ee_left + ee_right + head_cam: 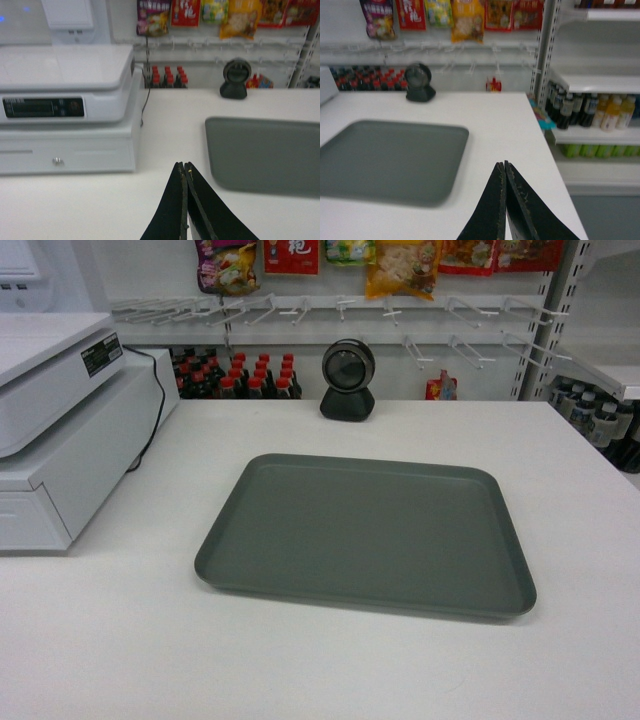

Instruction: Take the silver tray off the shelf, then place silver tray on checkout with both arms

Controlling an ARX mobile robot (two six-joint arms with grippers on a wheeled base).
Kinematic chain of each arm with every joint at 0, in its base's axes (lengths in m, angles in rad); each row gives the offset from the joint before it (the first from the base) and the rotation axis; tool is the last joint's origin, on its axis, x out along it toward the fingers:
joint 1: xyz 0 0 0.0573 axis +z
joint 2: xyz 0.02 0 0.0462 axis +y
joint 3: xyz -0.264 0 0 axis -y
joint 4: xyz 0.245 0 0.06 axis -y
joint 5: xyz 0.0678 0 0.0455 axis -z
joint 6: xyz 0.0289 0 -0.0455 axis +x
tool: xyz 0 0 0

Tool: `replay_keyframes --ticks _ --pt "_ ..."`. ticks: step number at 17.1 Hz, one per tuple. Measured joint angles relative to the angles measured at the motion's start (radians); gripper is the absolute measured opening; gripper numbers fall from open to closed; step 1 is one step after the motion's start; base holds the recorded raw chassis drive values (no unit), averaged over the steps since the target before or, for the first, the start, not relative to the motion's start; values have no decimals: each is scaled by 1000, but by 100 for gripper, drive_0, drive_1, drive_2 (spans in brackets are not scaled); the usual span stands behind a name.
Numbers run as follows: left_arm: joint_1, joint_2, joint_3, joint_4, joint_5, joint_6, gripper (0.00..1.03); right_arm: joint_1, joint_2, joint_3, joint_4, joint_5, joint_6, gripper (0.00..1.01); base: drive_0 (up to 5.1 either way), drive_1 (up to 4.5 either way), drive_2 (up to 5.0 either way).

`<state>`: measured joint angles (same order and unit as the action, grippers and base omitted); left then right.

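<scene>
The silver tray point(366, 535) lies flat on the white checkout counter point(300, 660), a matte grey-green rectangle with rounded corners and a low raised rim, its surface plain; it sits ahead and to the right of the left pincer point(184, 170), and ahead and to the left of the right pincer point(504, 167), apart from both. Each pincer is narrow, its 2 thin black tapered fingers pressed tip to tip with nothing between them, pointing level ahead. A boxy white cash register point(70, 105) with a smooth sloped top and a drawer front stands ahead and left of the left pincer; a small round black device point(348, 380) on a squat base stands beyond the tray's far edge. Right of the right pincer, past the counter's edge, glossy white shelf boards point(592, 135) carry bottles point(570, 110).
</scene>
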<state>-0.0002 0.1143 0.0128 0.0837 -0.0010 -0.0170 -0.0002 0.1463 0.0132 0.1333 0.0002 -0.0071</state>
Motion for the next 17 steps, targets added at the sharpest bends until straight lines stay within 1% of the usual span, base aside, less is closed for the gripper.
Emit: replay_keyframes --ticks 1,2,3,4,5,7,8,12,13,14,17 --pt "0 -95 -2 -98 -1 0 1 0 -110 0 -144 1 0 2 0 0 0" --pt "0 -104 3 -70 1 0 1 0 -142 0 -119 -2 0 2 0 0 0" --pt "0 -104 -2 -93 3 0 1 0 -143 0 -143 0 0 2 0 0 0" --pt "0 -104 -2 -91 2 0 1 0 -142 0 -140 0 0 2 0 0 0" --pt "0 -104 -2 -88 1 0 4 0 -142 0 -138 0 0 5 0 0 0" --pt "0 -104 -2 -88 1 0 30 0 -142 0 -137 0 0 30 0 0 0" --pt "0 -104 -2 -87 1 0 41 0 -142 0 -137 0 0 41 0 0 0" --pt "0 -104 -2 -88 1 0 91 0 -142 0 -137 0 0 93 0 0 0" --pt "0 -104 -2 -88 1 0 100 0 -142 0 -137 0 0 100 0 0 0" --pt "0 -104 -2 -88 1 0 97 0 -142 0 -137 0 0 97 0 0 0" --pt "0 -104 -2 -88 1 0 98 0 -142 0 -137 0 0 98 0 0 0"
